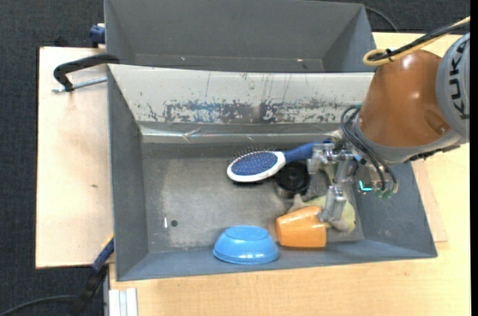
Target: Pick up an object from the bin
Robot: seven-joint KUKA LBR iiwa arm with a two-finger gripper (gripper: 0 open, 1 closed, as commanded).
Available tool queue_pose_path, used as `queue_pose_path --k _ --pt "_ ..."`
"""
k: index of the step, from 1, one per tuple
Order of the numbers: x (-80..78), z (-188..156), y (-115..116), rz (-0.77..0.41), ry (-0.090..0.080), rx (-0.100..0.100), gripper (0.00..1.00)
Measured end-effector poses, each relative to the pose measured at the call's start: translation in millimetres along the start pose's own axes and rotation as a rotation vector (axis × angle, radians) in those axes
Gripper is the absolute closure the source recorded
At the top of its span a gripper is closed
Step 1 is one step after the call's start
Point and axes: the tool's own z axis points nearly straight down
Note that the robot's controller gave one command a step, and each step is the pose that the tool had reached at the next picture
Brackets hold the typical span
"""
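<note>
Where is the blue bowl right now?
In the camera view the blue bowl lies upturned by the near wall of the bin, low centre, with the orange object just right of it and the blue hairbrush behind.

A rounded orange-brown cover [403, 101] caps the wrist — black cables [352, 134] loop beneath it. The pale grey link [457, 83] bears black lettering; the claw [334, 211] is silver metal.

I see everything gathered in the right half of the bin [187, 195]. The hairbrush [256, 165] lies mid-floor, handle pointing right, and a small round tub [293, 178] sits just right of its head. Nearer the front wall, the bowl [246, 245] lies left of a stubby block [302, 229], the two almost touching.
</note>
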Motion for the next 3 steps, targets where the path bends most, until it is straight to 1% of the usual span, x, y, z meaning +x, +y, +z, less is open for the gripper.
queue_pose_path --k 1,2,3 --pt "1.5 66 -10 -0.729 -0.024 0.011 0.00" --pt "-1.3 63 -7 -0.733 -0.035 0.010 1.00" --pt "-29.8 -134 -29 -0.798 -0.019 0.010 1.00"
